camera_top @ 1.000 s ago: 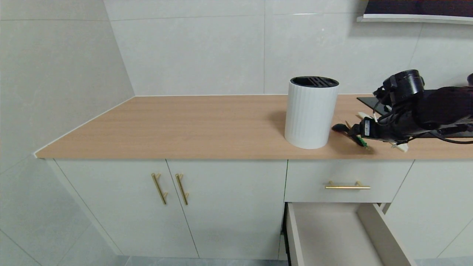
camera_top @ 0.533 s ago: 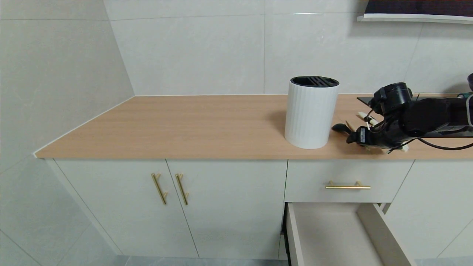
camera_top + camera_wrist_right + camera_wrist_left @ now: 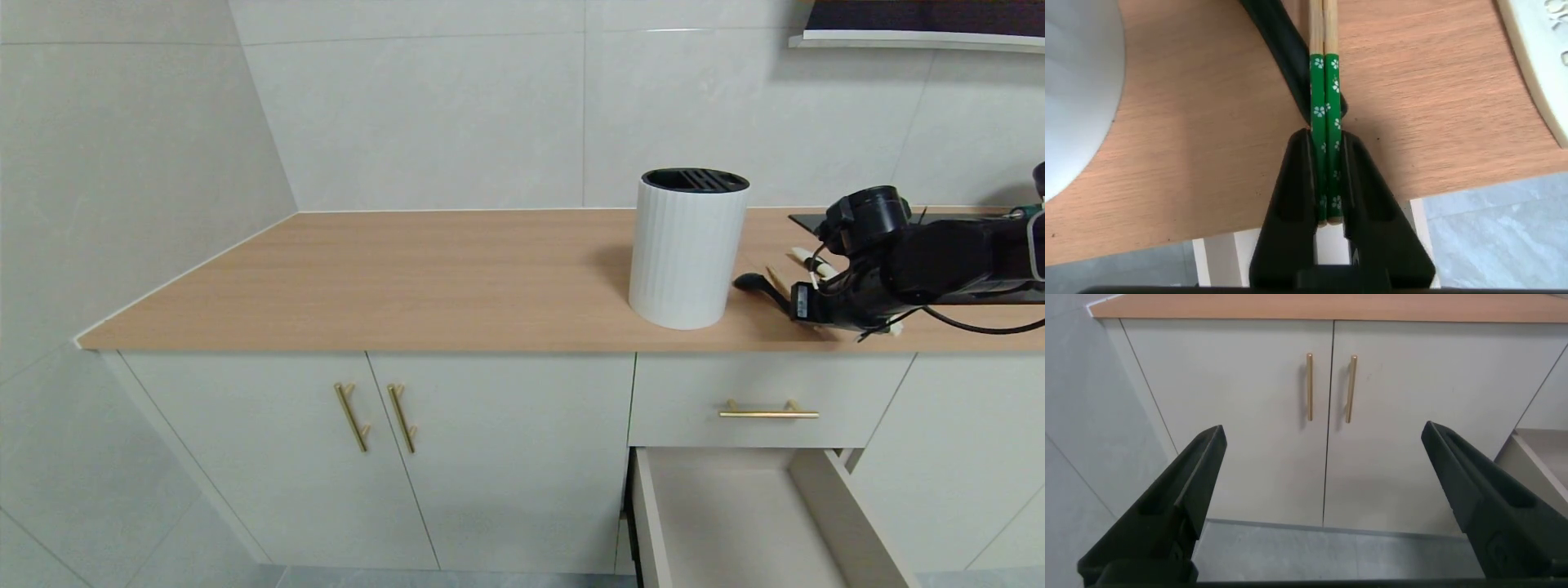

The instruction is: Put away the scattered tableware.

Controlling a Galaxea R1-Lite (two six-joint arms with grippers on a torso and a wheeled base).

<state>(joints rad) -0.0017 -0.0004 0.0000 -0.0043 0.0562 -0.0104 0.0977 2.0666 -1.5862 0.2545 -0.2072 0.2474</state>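
White wall tiles back a wooden counter [image 3: 408,278] with pale cabinets below and a bottom drawer [image 3: 735,523] pulled open. On the counter stands a white ribbed holder [image 3: 684,249] with a black slotted top. Just to its right lies a black utensil [image 3: 751,282], and beside that the right gripper [image 3: 804,306] sits low at the counter's front edge.

From the head, the chopsticks [image 3: 774,278] are little more than a thin tan line past the claw. The right wrist view makes the grip plain: the right gripper [image 3: 1325,155] is clamped on the green, flower-printed ends of the two chopsticks [image 3: 1325,98], which lie side by side on the wood. They cross over the black utensil [image 3: 1278,49]. The holder [image 3: 1078,90] is at one side and a white piece [image 3: 1539,65] at the other.

The left wrist view shows the left gripper [image 3: 1323,441] with its fingers spread wide, facing two cabinet doors [image 3: 1331,457] with gold handles.
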